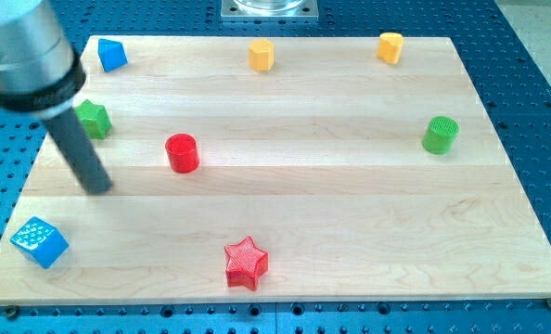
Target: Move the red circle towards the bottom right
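Note:
The red circle [182, 153] stands on the wooden board [350, 223], left of the middle. My tip [97, 188] rests on the board to the left of the red circle and slightly lower in the view, apart from it. The rod rises from the tip to the view's top left, partly covering the green star [95, 119].
A blue block [112, 54] lies at the top left. A blue cube [39, 242] lies at the bottom left. A red star [246, 263] lies at bottom centre. A yellow hexagon [262, 55] and a yellow block [390, 46] lie along the top. A green cylinder [440, 135] lies at right.

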Controlling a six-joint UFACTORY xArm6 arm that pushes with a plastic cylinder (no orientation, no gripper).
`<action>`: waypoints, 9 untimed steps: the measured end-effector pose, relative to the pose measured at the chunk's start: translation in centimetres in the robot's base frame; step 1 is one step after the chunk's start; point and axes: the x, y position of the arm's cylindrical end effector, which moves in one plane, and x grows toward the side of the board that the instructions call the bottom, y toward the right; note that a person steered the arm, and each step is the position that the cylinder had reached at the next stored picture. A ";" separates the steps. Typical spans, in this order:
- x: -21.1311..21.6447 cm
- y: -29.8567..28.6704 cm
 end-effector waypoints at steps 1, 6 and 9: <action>-3.2 5.1; 2.4 23.5; 3.2 34.5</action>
